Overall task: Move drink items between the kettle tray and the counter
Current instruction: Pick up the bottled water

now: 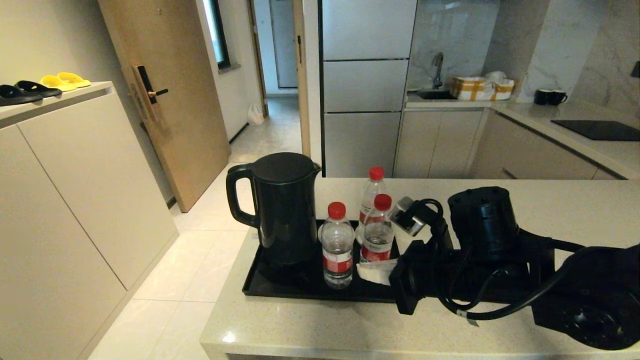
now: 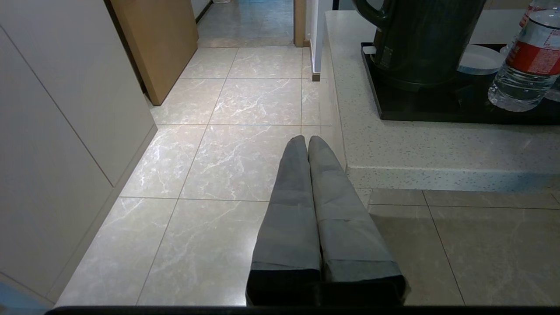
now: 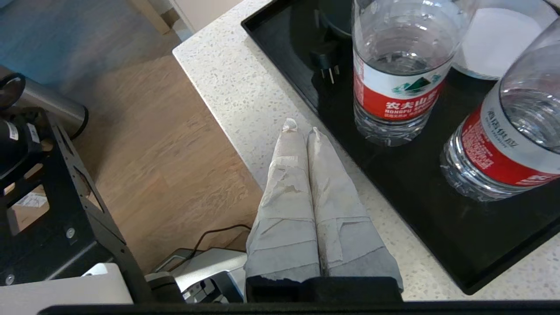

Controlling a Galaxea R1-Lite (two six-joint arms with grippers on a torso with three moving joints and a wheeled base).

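Three clear water bottles with red caps stand right of the kettle (image 1: 285, 210). The front one (image 1: 337, 247) and the middle one (image 1: 377, 235) are on the black kettle tray (image 1: 280, 286). The rear bottle (image 1: 372, 190) stands behind them with its base hidden. My right gripper (image 1: 367, 271) is shut and empty, low over the counter (image 1: 575, 205) at the tray's front right. In the right wrist view its tips (image 3: 302, 129) lie beside the tray's rim (image 3: 280, 48), short of the two bottles (image 3: 400, 87) (image 3: 503, 144). My left gripper (image 2: 306, 140) is shut and empty, over the floor off the counter's corner.
A white saucer (image 3: 498, 39) lies on the tray behind the bottles, and the kettle's plug (image 3: 326, 65) rests on the tray. The counter ends just left of the tray, with tiled floor (image 1: 200, 260) below. A cabinet with slippers (image 1: 45, 87) stands far left.
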